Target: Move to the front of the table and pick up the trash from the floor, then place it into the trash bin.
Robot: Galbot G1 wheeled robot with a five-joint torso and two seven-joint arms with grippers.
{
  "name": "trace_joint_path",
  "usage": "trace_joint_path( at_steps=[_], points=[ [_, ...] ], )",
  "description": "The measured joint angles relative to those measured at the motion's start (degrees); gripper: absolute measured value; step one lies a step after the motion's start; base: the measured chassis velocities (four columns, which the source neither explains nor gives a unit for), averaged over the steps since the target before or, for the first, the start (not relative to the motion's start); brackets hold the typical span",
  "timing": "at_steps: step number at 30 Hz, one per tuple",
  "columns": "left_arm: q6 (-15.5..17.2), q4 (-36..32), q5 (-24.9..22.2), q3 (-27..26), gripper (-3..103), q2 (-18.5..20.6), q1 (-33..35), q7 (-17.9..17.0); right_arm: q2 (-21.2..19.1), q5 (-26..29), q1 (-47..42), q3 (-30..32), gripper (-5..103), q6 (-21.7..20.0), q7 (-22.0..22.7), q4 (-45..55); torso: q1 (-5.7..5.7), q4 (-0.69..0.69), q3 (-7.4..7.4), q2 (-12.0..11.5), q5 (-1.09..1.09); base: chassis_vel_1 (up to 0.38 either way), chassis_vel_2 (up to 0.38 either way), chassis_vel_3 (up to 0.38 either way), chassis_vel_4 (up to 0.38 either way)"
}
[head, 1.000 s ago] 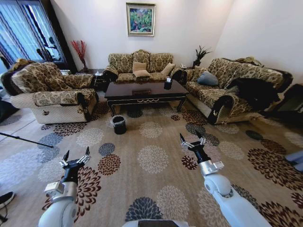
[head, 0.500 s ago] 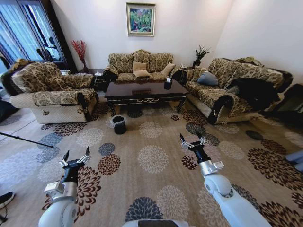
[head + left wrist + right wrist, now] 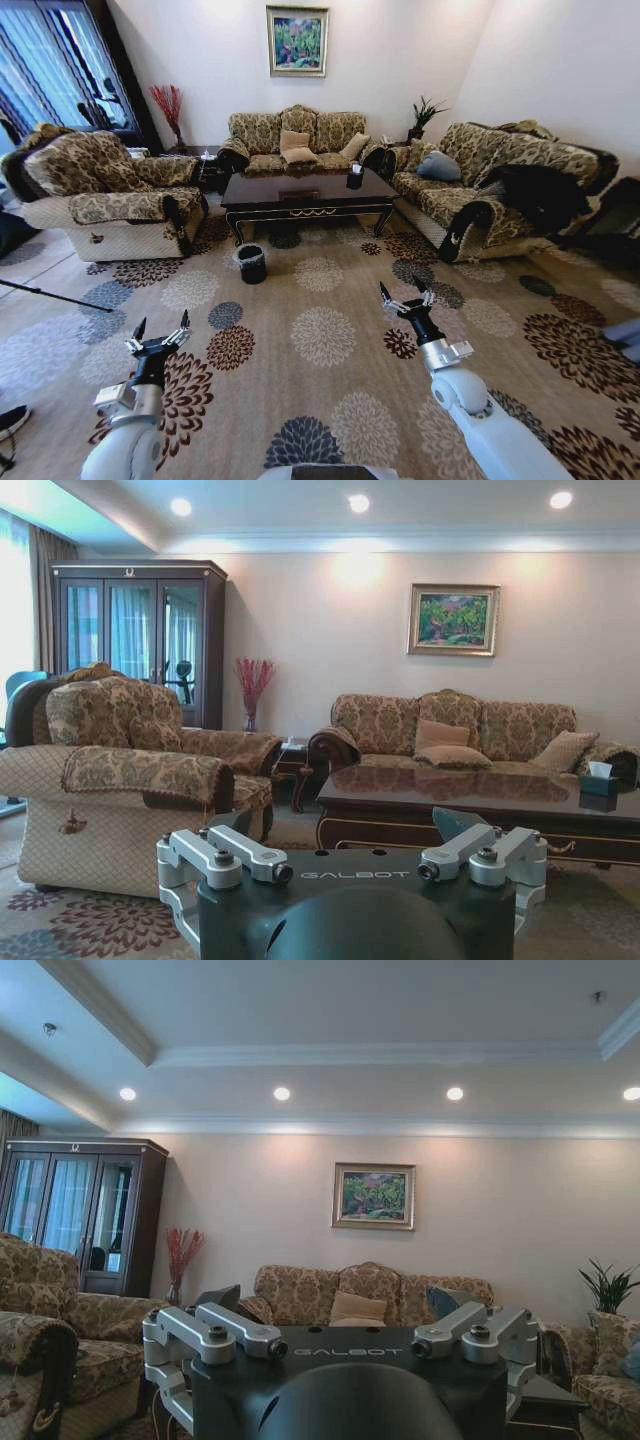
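My left gripper (image 3: 160,331) and my right gripper (image 3: 404,294) hang over the flowered carpet (image 3: 320,335), both spread wide and holding nothing. Farther ahead stands the trash bin (image 3: 252,264), near the table (image 3: 308,193) behind it.

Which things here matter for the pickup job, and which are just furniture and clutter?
Job:
the table
the trash bin, on the carpet off the table's front left corner
left gripper and right gripper, both open and empty
No trash discernible on the floor.

Just there:
sofas
tissue box on the table
painting
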Motion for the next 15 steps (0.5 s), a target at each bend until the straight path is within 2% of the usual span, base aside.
trace_joint_path(
  at_steps=[15],
  points=[
    [0.0,0.0,0.0,0.0,100,0.0,0.0,0.0,0.0,0.0,0.0,0.0,100,0.0,0.0,0.0,-0.05,0.00,-0.06,-0.1,0.00,0.000,0.000,0.000,0.000]
  ],
)
